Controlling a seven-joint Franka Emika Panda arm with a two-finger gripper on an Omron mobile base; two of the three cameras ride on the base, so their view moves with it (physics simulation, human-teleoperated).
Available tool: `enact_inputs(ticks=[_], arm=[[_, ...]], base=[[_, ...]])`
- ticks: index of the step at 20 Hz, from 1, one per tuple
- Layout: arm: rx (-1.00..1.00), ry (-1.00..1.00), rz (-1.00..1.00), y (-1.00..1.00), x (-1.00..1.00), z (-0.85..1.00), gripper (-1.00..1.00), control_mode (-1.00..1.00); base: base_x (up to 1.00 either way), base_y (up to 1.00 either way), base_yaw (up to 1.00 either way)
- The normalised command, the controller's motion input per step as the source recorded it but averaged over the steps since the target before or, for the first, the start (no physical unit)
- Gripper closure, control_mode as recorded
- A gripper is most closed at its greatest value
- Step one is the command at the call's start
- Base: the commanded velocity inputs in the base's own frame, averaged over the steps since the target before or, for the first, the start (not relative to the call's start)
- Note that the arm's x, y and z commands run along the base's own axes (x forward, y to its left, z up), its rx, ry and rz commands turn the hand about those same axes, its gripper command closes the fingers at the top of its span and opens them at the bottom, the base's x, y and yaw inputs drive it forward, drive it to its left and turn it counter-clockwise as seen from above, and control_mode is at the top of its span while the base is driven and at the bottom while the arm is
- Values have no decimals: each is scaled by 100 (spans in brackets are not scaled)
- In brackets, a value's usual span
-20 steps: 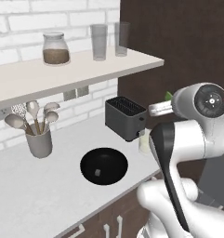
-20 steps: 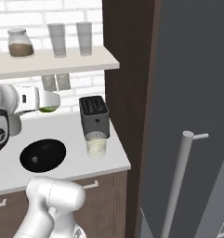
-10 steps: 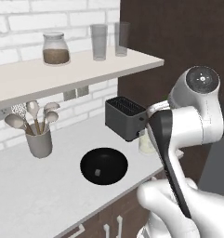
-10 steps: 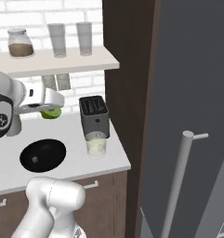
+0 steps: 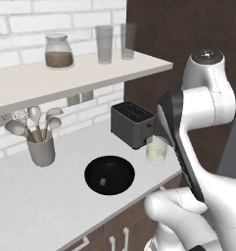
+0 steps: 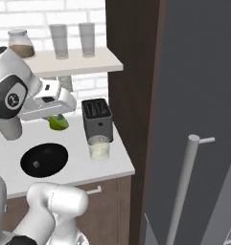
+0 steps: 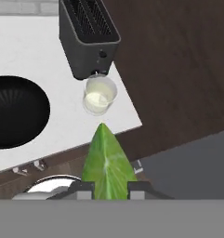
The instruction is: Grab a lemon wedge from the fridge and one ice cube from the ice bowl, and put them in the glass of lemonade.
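The lemon wedge is pinched at its base between the gripper's two nearly closed fingers, its pointed tip free; in the right base view the wedge hangs under the hand, above the counter. The fingers themselves are mostly cut off at the picture's edge. The glass of lemonade stands near the counter's right front corner, just in front of the black toaster. The ice bowl sits nearer the middle, holding the ice cube. The fridge is cropped at right.
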Motion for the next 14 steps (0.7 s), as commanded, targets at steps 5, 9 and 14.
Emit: enact_inputs(ticks=[5, 9, 14], arm=[[0, 31, 9, -23, 2, -18, 100, -100], [-2, 23, 17, -4, 26, -54, 100, -100], [-4, 14, 17, -2, 40, -72, 100, -100]], base=[[0, 0, 0], [0, 0, 0], [0, 0, 0]])
